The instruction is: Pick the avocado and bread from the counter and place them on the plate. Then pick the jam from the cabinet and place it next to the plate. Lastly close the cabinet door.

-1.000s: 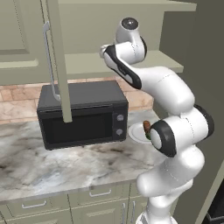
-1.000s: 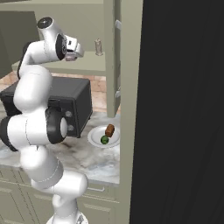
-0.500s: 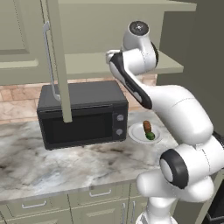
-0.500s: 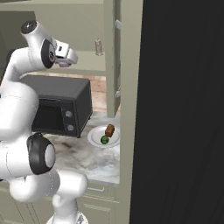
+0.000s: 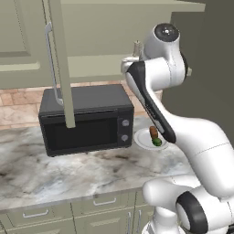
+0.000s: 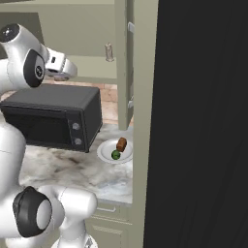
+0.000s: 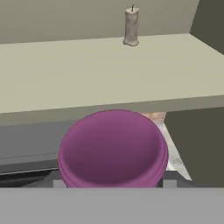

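Cabinet (image 7: 109,74) shelf crosses mid-frame; jam (image 7: 113,148) is grasped by the gripper (image 6: 62,72), while the plate (image 6: 104,153) lies lower right of it.

Both base cams sit behind arm, look fwd/down, sharing microwave (image 5: 87,119), plate (image 6: 107,151); hand cam close on jam (image 7: 113,148), facing shelf (image 7: 87,70).

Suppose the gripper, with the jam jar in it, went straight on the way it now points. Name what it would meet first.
Probably the front edge of the cabinet shelf. In the hand view the jam, held in the gripper, sits just below that edge. The candle stands farther back. Depth is hard to judge.
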